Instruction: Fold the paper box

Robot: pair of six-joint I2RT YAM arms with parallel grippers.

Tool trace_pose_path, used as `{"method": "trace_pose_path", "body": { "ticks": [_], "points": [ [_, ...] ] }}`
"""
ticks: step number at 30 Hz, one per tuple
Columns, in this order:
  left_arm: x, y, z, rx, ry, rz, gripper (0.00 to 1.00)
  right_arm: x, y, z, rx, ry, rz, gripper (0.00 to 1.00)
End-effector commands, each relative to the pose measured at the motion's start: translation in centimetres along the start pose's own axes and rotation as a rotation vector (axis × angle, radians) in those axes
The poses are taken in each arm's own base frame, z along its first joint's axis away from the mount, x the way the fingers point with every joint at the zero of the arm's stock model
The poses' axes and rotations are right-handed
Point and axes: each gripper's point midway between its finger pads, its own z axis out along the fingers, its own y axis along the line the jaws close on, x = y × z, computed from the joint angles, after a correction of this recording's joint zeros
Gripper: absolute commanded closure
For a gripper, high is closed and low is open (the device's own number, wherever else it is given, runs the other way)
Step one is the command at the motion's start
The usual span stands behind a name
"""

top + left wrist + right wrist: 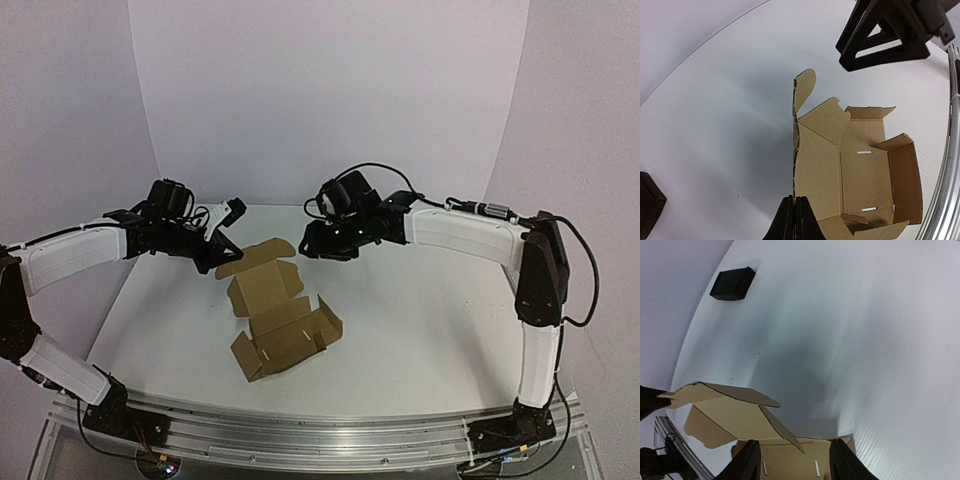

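Observation:
The paper box (272,312) is brown cardboard, partly folded, in the middle of the table, with its side walls raised at the near end and its lid panel (258,258) lifted at the far end. My left gripper (213,262) is shut on the edge of that lid panel. In the left wrist view its fingers (795,222) pinch the sheet's left edge, and the box's slotted floor (865,180) lies to the right. My right gripper (314,247) hovers over the box's far right side. Its fingers (747,462) stand apart above the slotted panel (790,460), touching nothing that I can see.
A small black rectangular object (732,283) lies on the white table (430,320) near the left wall, also at the lower left of the left wrist view (650,210). A metal rail (300,430) runs along the near edge. Purple-white walls close the back and sides.

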Motion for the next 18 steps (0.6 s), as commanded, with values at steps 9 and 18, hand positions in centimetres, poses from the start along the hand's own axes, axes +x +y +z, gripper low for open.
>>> {"method": "trace_pose_path", "body": {
  "ticks": [9, 18],
  "points": [
    [-0.9, 0.3, -0.1, -0.016, -0.03, 0.011, 1.0, 7.1, -0.2, 1.0, -0.035, 0.099, 0.579, 0.86],
    [-0.9, 0.0, -0.1, -0.005, -0.035, 0.023, 1.0, 7.9, -1.4, 4.8, 0.014, 0.121, 0.535, 0.95]
  ]
}}
